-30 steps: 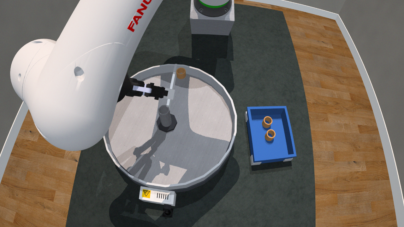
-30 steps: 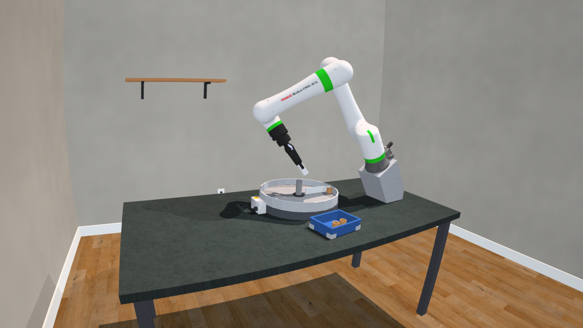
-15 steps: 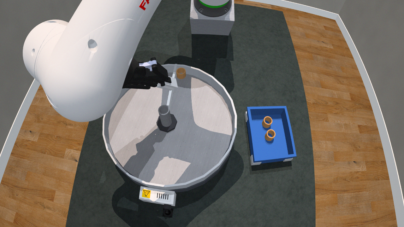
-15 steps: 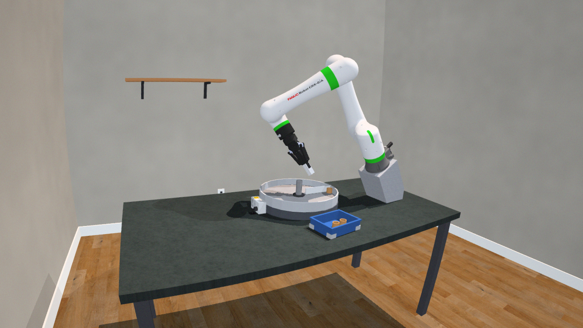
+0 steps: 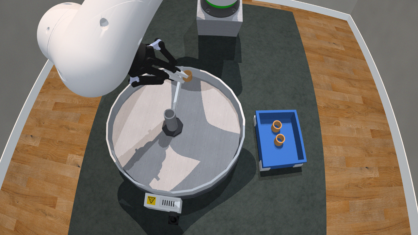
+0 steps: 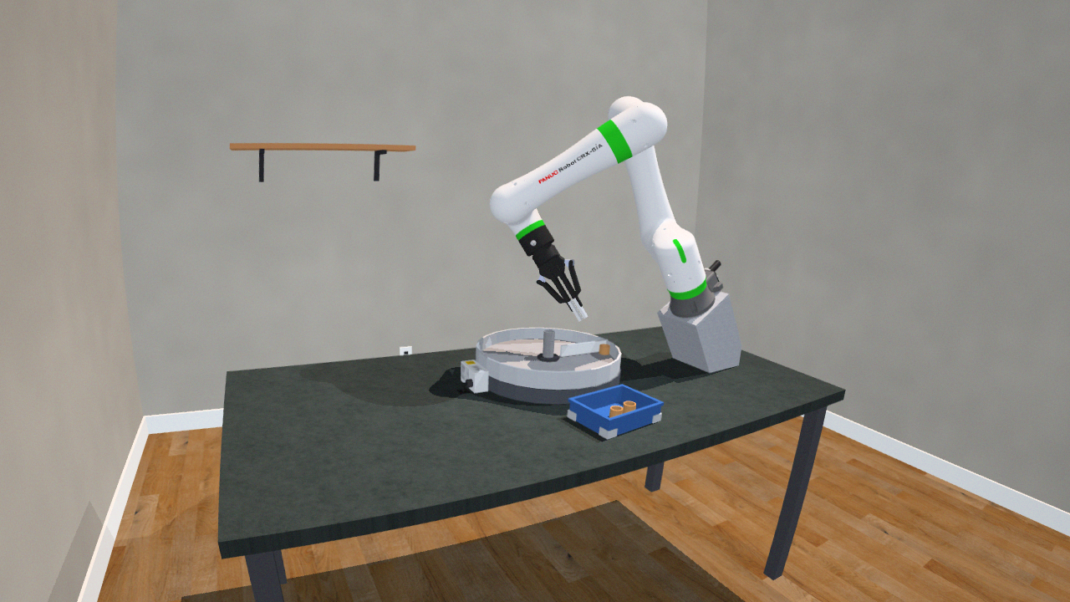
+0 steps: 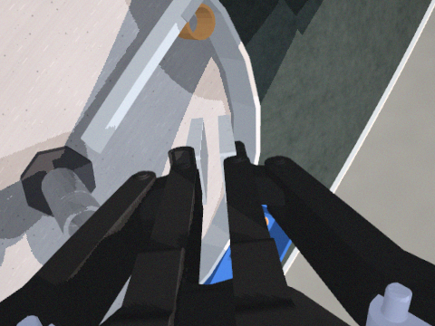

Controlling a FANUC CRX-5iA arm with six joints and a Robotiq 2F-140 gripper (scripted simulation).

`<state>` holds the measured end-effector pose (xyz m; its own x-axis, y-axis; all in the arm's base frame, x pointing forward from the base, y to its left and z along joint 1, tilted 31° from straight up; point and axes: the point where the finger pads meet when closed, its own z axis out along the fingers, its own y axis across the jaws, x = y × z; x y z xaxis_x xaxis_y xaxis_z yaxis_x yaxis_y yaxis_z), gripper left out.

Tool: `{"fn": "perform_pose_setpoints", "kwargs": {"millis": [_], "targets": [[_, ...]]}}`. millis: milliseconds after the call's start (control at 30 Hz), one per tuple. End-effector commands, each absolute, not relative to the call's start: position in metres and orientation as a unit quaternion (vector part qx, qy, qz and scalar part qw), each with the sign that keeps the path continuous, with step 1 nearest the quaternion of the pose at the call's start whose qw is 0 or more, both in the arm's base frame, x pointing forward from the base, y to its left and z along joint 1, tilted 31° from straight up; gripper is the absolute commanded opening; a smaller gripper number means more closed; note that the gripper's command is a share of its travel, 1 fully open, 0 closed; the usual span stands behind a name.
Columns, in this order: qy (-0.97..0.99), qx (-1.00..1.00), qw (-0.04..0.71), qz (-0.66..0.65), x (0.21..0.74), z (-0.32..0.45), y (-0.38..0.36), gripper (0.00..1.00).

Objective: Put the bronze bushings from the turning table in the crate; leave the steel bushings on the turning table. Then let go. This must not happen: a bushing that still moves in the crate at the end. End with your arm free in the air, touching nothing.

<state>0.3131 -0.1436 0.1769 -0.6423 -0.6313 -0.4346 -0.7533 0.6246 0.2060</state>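
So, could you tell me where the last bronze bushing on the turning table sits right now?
In the top view the bronze bushing stands at the turning table's far rim, toward the robot's base, beside the sweep bar's outer end, under the slightly open, empty gripper.

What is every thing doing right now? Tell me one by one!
Gripper: slightly open, holding nothing, up in the air above the turning table.
Bronze bushing on the turning table: standing upright by the rim, beside the divider bar.
Two bronze bushings in the crate: upright, side by side, apart.
Crate: open on top, on the table beside the turning table.
Turning table: one bushing on it; no steel bushing shows.
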Motion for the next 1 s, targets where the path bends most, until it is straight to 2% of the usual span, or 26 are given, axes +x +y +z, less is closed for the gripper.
{"fn": "perform_pose_setpoints", "kwargs": {"millis": [0, 567, 967], "targets": [[0.826, -0.498, 0.201, 0.172, 0.300, 0.169, -0.141, 0.06], [0.639, -0.715, 0.258, 0.115, 0.269, 0.150, -0.132, 0.06], [0.532, -0.796, 0.277, 0.085, 0.254, 0.141, -0.128, 0.06]]}}
